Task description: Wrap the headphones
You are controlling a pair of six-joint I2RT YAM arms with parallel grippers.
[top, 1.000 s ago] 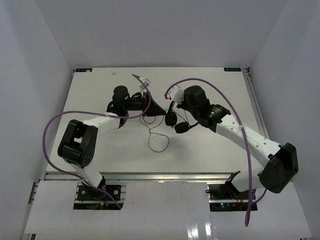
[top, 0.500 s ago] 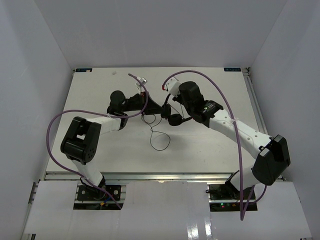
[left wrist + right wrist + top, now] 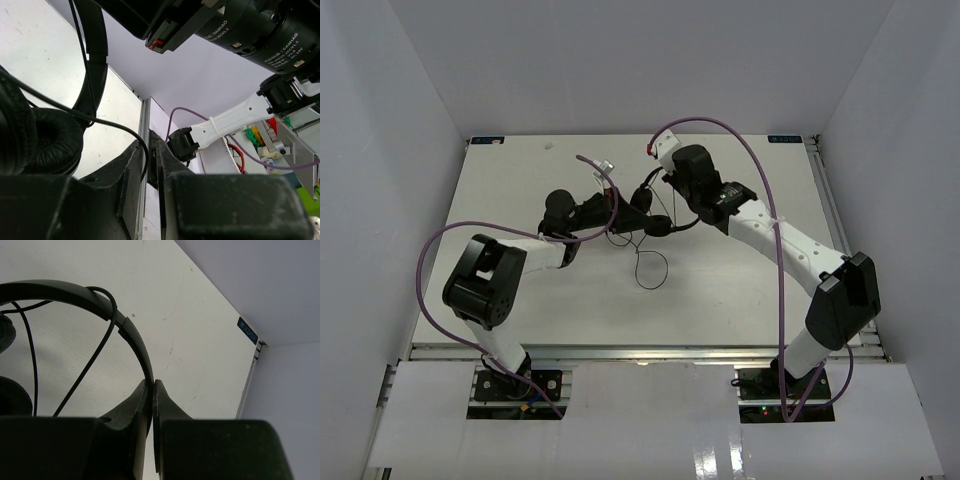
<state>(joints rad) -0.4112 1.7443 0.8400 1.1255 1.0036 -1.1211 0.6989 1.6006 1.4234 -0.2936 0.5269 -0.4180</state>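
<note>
Right wrist view: your right gripper (image 3: 152, 385) pinches the headphones (image 3: 129, 334) by the headband; your left gripper (image 3: 150, 145) seems slightly parted, cord (image 3: 112, 126) dropping between its fingers.

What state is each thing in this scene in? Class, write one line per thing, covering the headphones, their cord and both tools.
headphones: gripped by the headband, partly wrapped.
cord: partly wound around the headband, a loose loop hanging towards the table, one strand running into the left tool.
left tool: jaws a narrow gap apart around the cord; grip unclear.
right tool: shut on the headband.
</note>
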